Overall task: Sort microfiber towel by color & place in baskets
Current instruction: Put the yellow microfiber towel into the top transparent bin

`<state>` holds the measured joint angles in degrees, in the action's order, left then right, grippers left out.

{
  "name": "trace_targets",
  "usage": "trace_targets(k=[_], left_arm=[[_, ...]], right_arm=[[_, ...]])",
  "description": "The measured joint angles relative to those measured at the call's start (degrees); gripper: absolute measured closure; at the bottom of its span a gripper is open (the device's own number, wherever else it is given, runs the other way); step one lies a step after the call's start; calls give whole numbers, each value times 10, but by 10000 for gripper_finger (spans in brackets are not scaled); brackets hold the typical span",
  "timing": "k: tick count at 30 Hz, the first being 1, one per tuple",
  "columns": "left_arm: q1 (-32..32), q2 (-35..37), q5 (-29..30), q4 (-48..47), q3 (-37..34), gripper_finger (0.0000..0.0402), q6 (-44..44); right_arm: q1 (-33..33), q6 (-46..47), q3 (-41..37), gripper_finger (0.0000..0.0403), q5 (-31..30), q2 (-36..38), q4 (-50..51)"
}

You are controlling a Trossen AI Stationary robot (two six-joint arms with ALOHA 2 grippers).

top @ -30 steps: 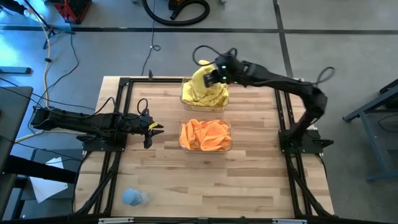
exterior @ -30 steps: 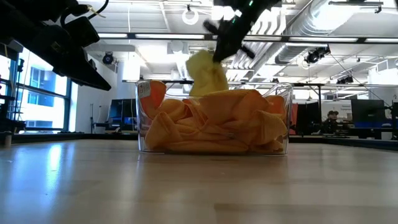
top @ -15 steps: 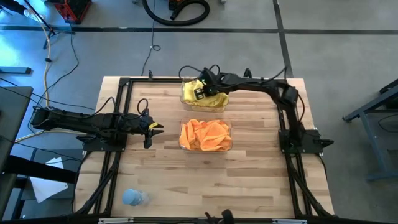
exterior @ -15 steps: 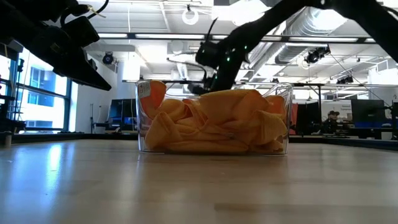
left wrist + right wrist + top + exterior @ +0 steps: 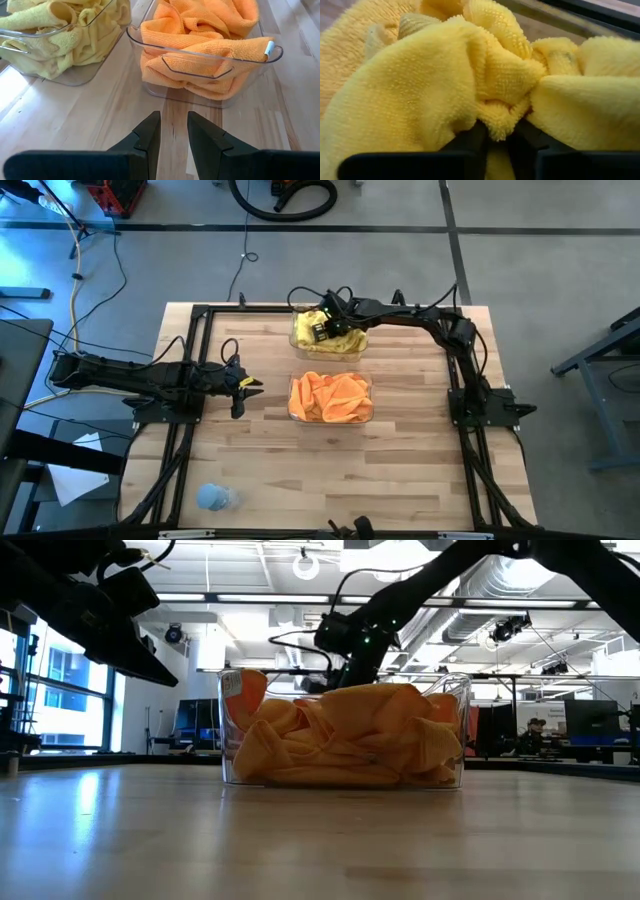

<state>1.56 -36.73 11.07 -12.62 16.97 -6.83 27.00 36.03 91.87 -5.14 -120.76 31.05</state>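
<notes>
Inside the far basket [image 5: 296,332], right claw [image 5: 496,142] pinches a yellow towel [image 5: 445,80]; left claw [image 5: 172,132], slightly parted, empty, faces the orange basket [image 5: 205,65].

Overhead looks down; low level; wrists close (all share baskets [image 5: 330,398]).

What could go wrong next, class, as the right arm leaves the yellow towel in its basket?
1. The right pincer has yellow towel bunched between its fingers; lifting now may drag it back out of the far basket.
2. Yellow cloth lies inside that basket in the left wrist view, but a tug could spill it onto the table.
</notes>
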Motion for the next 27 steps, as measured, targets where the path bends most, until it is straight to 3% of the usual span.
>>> trace_targets(k=[11, 20, 27], left_arm=[[0, 0, 0, -3, 0, 318, 0], [0, 0, 0, -2, 0, 318, 0], [0, 0, 0, -2, 0, 318, 0]], right_arm=[[0, 0, -1, 264, 12, 71, 31], [-2, 1, -1, 258, -9, 143, 73], [-27, -28, 0, 258, -58, 140, -24]])
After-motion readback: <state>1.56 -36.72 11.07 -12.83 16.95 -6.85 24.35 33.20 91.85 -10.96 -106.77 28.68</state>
